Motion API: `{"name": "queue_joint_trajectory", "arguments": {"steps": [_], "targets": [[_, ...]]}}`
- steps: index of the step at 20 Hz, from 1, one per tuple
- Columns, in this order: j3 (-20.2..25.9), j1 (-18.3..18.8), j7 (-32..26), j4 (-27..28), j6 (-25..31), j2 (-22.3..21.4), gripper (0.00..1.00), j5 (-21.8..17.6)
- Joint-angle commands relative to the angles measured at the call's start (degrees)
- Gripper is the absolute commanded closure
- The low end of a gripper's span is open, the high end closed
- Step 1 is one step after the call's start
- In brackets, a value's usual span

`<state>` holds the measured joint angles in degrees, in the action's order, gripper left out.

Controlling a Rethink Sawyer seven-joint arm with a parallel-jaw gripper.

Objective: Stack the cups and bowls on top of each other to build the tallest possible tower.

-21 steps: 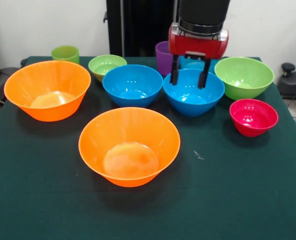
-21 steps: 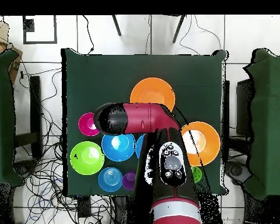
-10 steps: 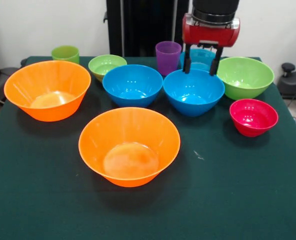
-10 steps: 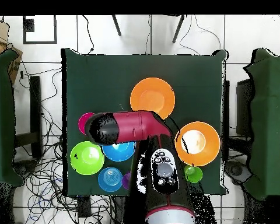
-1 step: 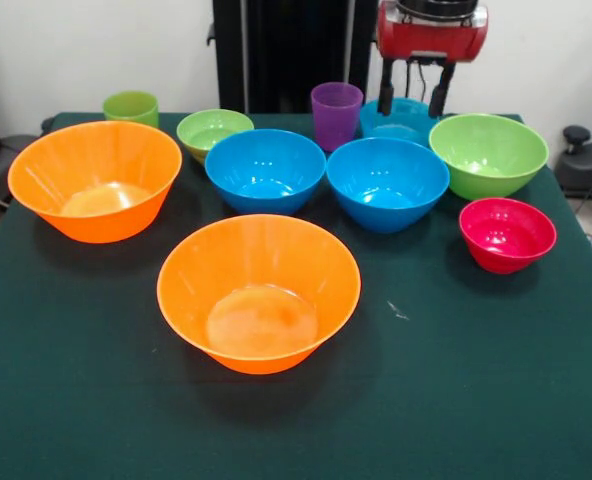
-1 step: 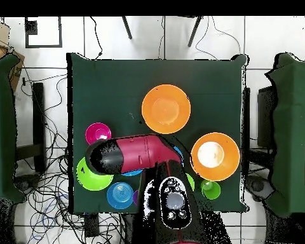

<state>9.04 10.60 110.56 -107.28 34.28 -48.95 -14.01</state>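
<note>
- Gripper (image 5: 412, 90) hangs high at the back of the table (image 5: 496, 400). We see both fingers spread apart w/ nothing between them, so it's empty.
- Right under/behind the fingertips sits the teal-blue bowl (image 5: 401, 120); tips are above its rim, and we can't say whether they touch.
- Purple cup (image 5: 335, 114) stands upright just to the picture's left of the gripper, beside the teal-blue bowl.
- In front of the gripper: right blue bowl (image 5: 387, 183), w/ the left blue bowl (image 5: 265, 169) next to it, rims nearly meeting.
- Large lime bowl (image 5: 488, 152) is to the right of the gripper and lower; red-pink bowl (image 5: 507, 233) sits nearer the camera, close to it.
- Small lime bowl (image 5: 213, 131) and green cup (image 5: 131, 106) are in the back row, well left of the gripper.
- Two orange bowls are farthest from it: one at the left (image 5: 94, 179), one near table centre (image 5: 258, 291), closest to the camera.
- Nothing is stacked; every piece rests open side up on the cloth by itself.
- Overhead, the arm (image 6: 133, 154) covers the blue bowls and part of the large lime one; both orange bowls, the red-pink and the teal-blue stay visible.
</note>
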Motion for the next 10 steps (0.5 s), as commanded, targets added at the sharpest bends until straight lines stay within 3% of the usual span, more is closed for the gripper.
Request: {"name": "queue_joint_trajectory", "arguments": {"steps": [1,5,10], "targets": [[5.32,1.89,-8.61,-7.87,-2.25,-1.48,0.00,-7.02],[5.04,1.97,-7.66,-6.08,-2.84,0.74,0.00,-9.84],[6.00,4.24,-8.58,-6.97,-2.49,0.05,0.00,-11.83]]}}
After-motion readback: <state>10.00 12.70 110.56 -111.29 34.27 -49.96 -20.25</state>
